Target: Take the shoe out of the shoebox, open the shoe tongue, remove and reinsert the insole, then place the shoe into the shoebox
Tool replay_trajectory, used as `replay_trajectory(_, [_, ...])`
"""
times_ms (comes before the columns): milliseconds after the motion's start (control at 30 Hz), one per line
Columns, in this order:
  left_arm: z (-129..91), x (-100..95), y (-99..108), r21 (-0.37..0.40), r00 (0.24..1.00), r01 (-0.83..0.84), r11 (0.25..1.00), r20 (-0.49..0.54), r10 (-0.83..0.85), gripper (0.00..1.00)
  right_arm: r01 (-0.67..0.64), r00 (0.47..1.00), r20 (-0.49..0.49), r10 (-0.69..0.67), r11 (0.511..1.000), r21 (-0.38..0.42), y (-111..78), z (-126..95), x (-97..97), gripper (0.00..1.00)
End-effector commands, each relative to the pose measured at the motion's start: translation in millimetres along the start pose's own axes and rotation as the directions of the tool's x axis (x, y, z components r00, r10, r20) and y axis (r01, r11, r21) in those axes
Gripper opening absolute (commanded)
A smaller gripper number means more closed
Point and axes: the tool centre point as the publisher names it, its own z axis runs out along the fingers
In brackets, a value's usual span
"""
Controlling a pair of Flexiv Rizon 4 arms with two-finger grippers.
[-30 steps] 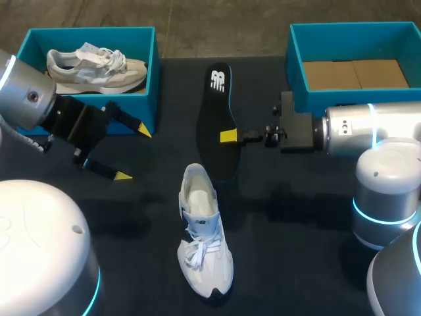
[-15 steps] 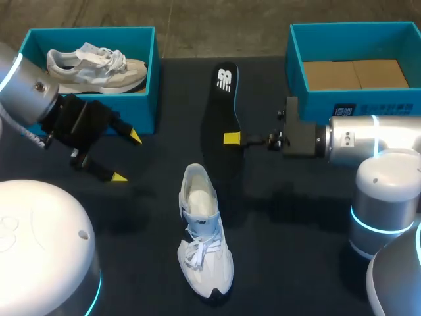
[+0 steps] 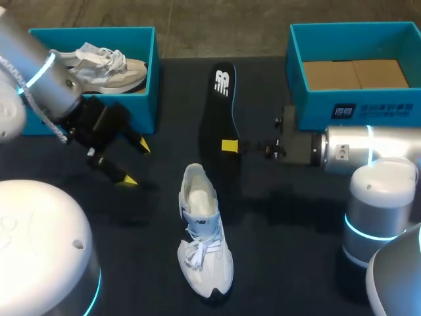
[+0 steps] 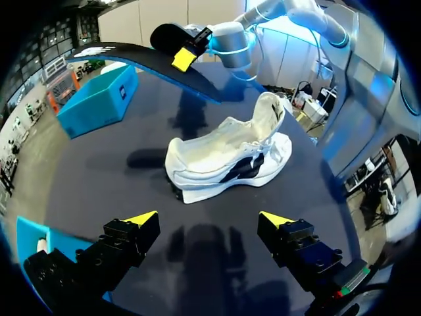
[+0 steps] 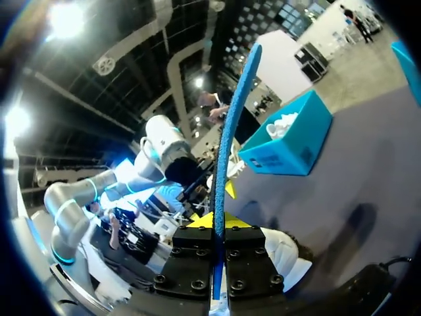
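Note:
A white shoe (image 3: 202, 230) lies on the black table, toe toward the near edge; in the left wrist view this shoe (image 4: 230, 158) rests on its sole ahead of my open left gripper (image 4: 210, 220). The black insole (image 3: 217, 112) hangs above the table, and my right gripper (image 3: 229, 145) is shut on its edge. Edge-on, the insole (image 5: 230, 131) shows a blue underside between the right gripper's (image 5: 219, 220) fingers. My left gripper (image 3: 135, 162) stands left of the shoe, in front of the left box. The insole (image 4: 151, 62) also hovers beyond the shoe.
A teal shoebox (image 3: 156, 79) at the back left holds a second pale shoe (image 3: 99, 66). Another teal shoebox (image 3: 293, 66) at the back right has brown cardboard (image 3: 355, 74) inside. My right arm's base (image 3: 375, 210) stands at the right.
My left arm has swung, bringing its open gripper a little nearer the shoe. The right gripper has stayed nearly in place with the insole.

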Motion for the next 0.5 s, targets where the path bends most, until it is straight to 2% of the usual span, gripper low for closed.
replay_trajectory(33, [12.8,-0.5,-6.6,-0.089,0.998,-0.037,0.995,-0.049,0.032,1.0,-0.011,0.999,0.032,0.011,1.0,0.007,-11.3,11.9,-3.2,0.0])
replay_trajectory(67, [15.5,2.3,-8.7,-0.17,0.997,-0.07,0.983,-0.055,0.062,1.0,-0.011,0.999,0.032,0.011,1.0,0.007,-11.3,11.9,-3.2,0.0])
replay_trajectory(500, [15.5,2.3,-8.7,-0.17,0.997,-0.07,0.983,-0.055,0.062,1.0,-0.011,0.999,0.032,0.011,1.0,0.007,-11.3,11.9,-3.2,0.0])
